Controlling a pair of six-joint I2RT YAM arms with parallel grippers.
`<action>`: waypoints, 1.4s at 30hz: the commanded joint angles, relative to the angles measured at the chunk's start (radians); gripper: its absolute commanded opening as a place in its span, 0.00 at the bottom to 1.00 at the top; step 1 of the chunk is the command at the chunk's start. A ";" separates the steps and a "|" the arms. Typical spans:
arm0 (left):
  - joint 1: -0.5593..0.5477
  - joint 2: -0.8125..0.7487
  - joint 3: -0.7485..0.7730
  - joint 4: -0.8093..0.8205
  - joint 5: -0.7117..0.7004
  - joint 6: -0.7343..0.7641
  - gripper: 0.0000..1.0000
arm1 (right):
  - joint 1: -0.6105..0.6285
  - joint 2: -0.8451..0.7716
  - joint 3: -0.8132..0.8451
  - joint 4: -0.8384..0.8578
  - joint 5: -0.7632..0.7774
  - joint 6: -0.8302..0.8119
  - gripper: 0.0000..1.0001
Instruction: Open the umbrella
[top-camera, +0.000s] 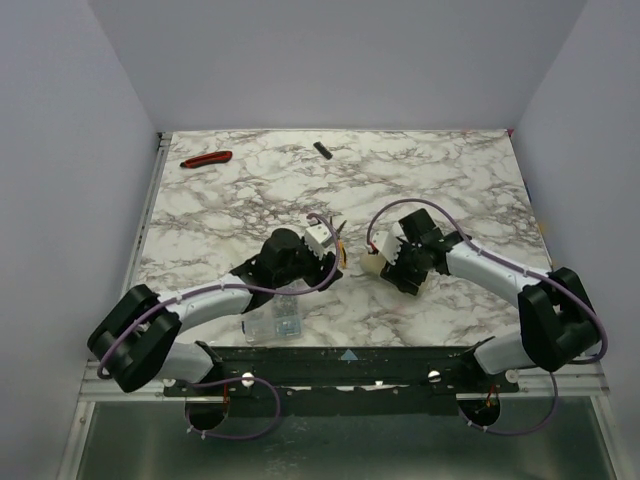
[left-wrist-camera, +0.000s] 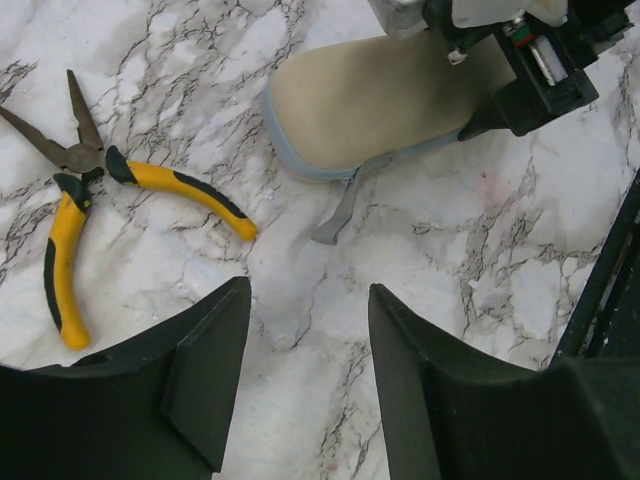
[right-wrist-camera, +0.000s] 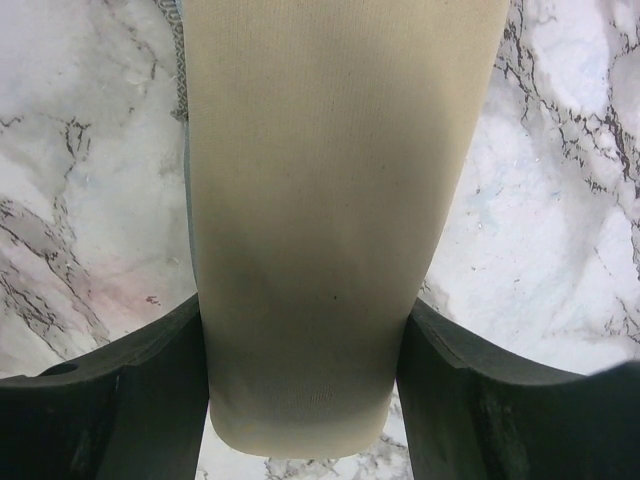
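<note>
The right gripper is clamped on the umbrella, which is packed as a cream, oblong fabric capsule with a grey zip seam. One dark finger presses each long side, and the capsule runs straight ahead of the fingers, flat on the white marble-patterned table.

The left gripper stands about half wide with nothing between its jaws. The capsule's rounded end lies ahead of it and a little to its right. A grey zip pull tab trails from that end towards the fingers. Yellow-handled pliers lie ahead to its left, near but apart.

The capsule looks zipped, so opening has hardly begun, and several things could go wrong:
- **Slipping grip:** the fabric is smooth and soft, so a pull on the zip could slide the capsule out of the right jaws.
- **Missed tab:** the tab is thin and lies flat, so closing too high would miss it and going too low would scrape the marble.
- **Crowding:** the two grippers work close together and could collide, or a sideways drift could knock the pliers.
</note>
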 joint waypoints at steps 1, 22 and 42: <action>-0.021 0.093 -0.004 0.155 -0.044 0.025 0.49 | -0.009 -0.025 -0.060 0.030 -0.088 -0.063 0.59; -0.084 0.425 0.074 0.397 -0.061 -0.019 0.33 | -0.009 0.005 -0.074 0.046 -0.114 0.001 0.55; -0.140 0.564 0.133 0.516 -0.083 -0.086 0.28 | -0.009 -0.016 -0.084 0.010 -0.156 0.026 0.52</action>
